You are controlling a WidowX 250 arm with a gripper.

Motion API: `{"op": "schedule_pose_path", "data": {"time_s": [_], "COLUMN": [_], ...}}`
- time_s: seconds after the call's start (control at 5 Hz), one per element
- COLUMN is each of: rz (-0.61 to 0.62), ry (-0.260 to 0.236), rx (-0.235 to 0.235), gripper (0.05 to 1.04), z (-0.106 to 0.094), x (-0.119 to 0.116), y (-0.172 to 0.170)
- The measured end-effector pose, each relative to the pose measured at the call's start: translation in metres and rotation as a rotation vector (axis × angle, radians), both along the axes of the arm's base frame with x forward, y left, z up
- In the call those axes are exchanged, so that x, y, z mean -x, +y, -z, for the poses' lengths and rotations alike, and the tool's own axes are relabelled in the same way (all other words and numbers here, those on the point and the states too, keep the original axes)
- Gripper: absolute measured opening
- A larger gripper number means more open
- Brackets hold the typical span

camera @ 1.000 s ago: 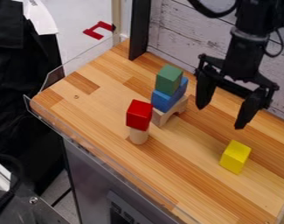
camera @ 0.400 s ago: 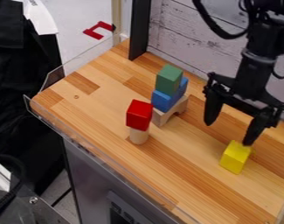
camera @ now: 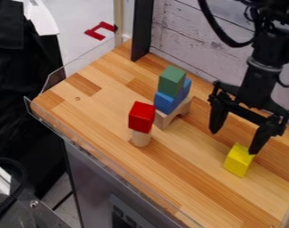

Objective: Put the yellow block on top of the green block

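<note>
Your yellow block (camera: 238, 161) sits on the wooden counter (camera: 105, 113), right of the red block (camera: 142, 116) and lower in view. Right of the red block, your gripper (camera: 233, 143) hangs with fingers apart, one tip over the yellow block's corner; contact is unclear. Just behind the red block, your green block (camera: 171, 82) tops the blue block (camera: 168, 103).

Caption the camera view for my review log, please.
Open gripper above the table near the yellow block; green block tops a stack.
</note>
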State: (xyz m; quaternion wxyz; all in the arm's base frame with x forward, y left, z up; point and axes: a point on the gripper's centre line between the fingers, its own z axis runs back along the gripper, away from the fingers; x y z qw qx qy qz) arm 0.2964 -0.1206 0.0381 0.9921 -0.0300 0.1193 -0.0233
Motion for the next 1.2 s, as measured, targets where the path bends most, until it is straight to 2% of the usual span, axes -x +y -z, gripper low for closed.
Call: {"op": "schedule_pose_path", "data": {"time_s": [0.4,0.6,0.8,1.0,1.2], "rz": [0.024,0.018,-0.005,-0.03,-0.038], "ry": [0.031,0.081,0.094,0.143,0.13], "rx": [0.026,0.016,0.035,0.037,0.052], "gripper": [1.001,1.001,1.001,0.963,0.688], "z": [0.002,0.013,0.016,0.031,0.033], "x": [0.004,0.009,0.008,0.01,0.006], "y": [-0.013,-0.013,-0.01,-0.003,-0.002]}}
